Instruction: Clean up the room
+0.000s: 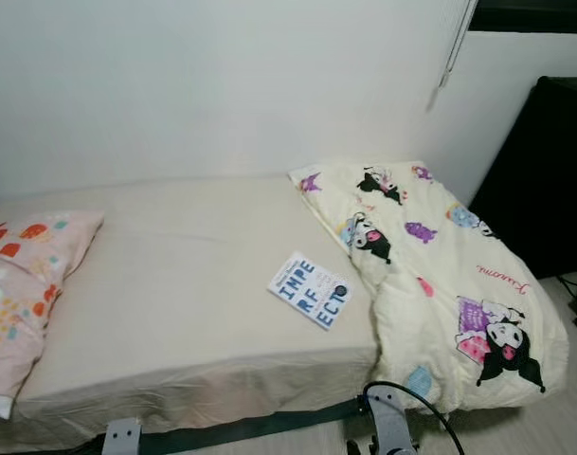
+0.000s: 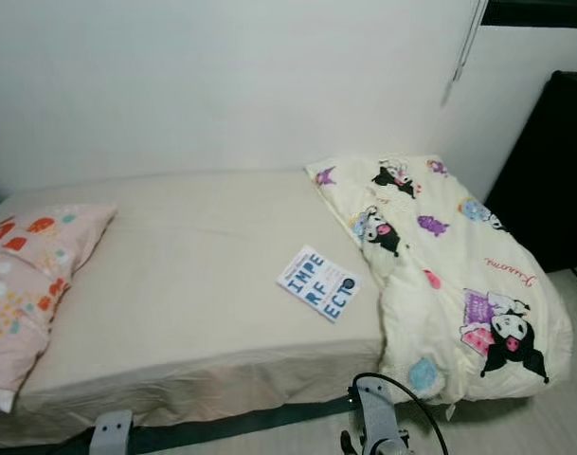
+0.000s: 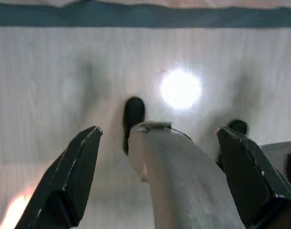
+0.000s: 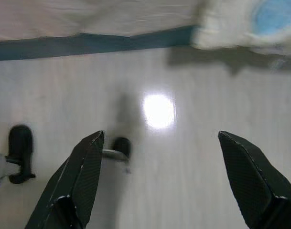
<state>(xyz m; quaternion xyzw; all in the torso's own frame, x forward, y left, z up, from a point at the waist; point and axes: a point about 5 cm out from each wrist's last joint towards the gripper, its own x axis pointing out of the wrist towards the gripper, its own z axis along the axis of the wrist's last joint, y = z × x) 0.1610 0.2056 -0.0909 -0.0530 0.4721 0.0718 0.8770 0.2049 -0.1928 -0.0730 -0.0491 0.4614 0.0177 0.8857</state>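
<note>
1. Bed with a cream fitted sheet runs along a white wall; the mattress takes up most of the head views.
2. Paperback book with big blue letters "IMPERFECT" on a white cover lies flat on the sheet, near the front edge of the bed, just beside the crumpled quilt.
3. Cream quilt printed with cartoon characters is bunched at the robot's right end of the bed and hangs over the front corner toward the floor.
4. Pink pillow with orange and teal prints sits at the robot's left end of the bed, well apart from the book.
5. Black cabinet stands past the quilt by the wall, at far right.
6. Left gripper hangs low over the pale wood floor, fingers spread wide, holding nothing; a silver limb of the robot shows between them.
7. Right gripper also points down at the floor, fingers wide apart, empty; the quilt's edge and the bed's dark base strip show beyond it.
8. A bright light reflection sits on the floor in both wrist views.
</note>
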